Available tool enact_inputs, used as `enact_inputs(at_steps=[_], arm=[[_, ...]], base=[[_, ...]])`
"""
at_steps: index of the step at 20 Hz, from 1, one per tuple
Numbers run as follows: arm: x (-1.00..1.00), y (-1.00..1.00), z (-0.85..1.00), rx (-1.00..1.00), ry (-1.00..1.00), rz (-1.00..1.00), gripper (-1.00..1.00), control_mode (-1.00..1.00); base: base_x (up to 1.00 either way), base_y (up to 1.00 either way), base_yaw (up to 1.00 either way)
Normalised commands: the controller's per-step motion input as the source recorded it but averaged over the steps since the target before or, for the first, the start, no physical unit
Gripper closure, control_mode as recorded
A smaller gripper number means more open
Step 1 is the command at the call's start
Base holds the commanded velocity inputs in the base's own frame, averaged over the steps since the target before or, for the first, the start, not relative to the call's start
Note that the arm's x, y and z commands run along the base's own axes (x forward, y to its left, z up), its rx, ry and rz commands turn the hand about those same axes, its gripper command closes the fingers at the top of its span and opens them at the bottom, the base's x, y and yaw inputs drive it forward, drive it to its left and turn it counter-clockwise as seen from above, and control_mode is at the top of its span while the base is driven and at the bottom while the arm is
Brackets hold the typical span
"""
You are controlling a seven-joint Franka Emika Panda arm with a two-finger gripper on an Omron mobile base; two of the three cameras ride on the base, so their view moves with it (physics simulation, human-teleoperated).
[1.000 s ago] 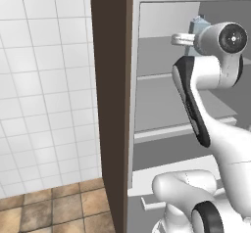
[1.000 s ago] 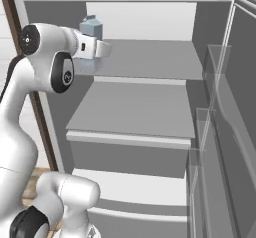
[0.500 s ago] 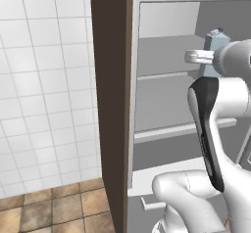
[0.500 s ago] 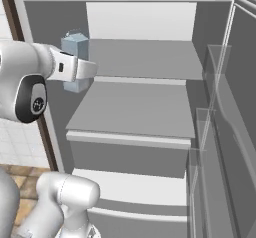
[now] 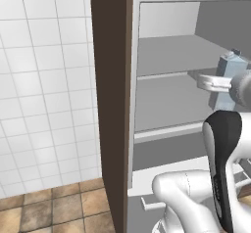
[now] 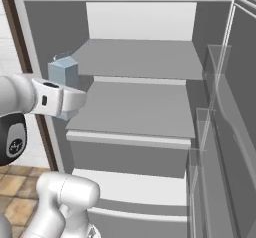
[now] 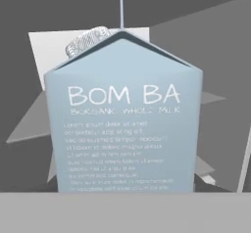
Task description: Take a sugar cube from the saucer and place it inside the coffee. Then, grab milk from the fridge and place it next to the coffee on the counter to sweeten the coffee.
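Hand (image 6: 67,99) is pinching the milk carton (image 6: 64,74), fingers spread to the carton's width and clamped on its sides. Carton is upright, off the shelves, hanging in front of the open fridge (image 6: 140,62) at about middle-shelf height.

Right base view: carton sits at the left edge of the fridge opening, just beside the dark brown side panel (image 6: 20,52), near side of the shelves. White wrist runs in from the left; one finger (image 6: 75,98) crosses the carton's lower half.

Left base view: same carton (image 5: 229,80) at far right, pale blue, gabled top, with the white finger (image 5: 213,83) across it. Brown panel (image 5: 110,104) splits this view: white tiled wall (image 5: 46,80) and brown tile floor (image 5: 54,207) to the left, grey fridge interior to the right.

Hand view: carton face (image 7: 122,129) square-on and close, "BOMBA" in white lettering, cap (image 7: 88,40) on the left slope of the gable. Grey fridge walls behind it.

Fridge door (image 6: 235,132) stands open at right, clear door bins on it.
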Motion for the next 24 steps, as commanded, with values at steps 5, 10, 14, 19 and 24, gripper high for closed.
enact_inputs(at_steps=[5,10,14,19,24], arm=[[-0.07,0.0,-0.02,0.0,0.0,0.0,1.0,1.0],[0.0,0.0,0.0,0.0,0.0,0.0,1.0,1.0],[0.0,0.0,0.0,0.0,0.0,0.0,1.0,1.0],[0.0,0.0,0.0,0.0,0.0,0.0,1.0,1.0],[0.0,0.0,0.0,0.0,0.0,0.0,1.0,1.0]], base=[[-0.5,0.31,-0.09],[-0.74,0.62,-0.35],[-0.76,0.43,-0.65],[-0.68,0.05,-0.8],[-0.68,0.0,-0.77]])
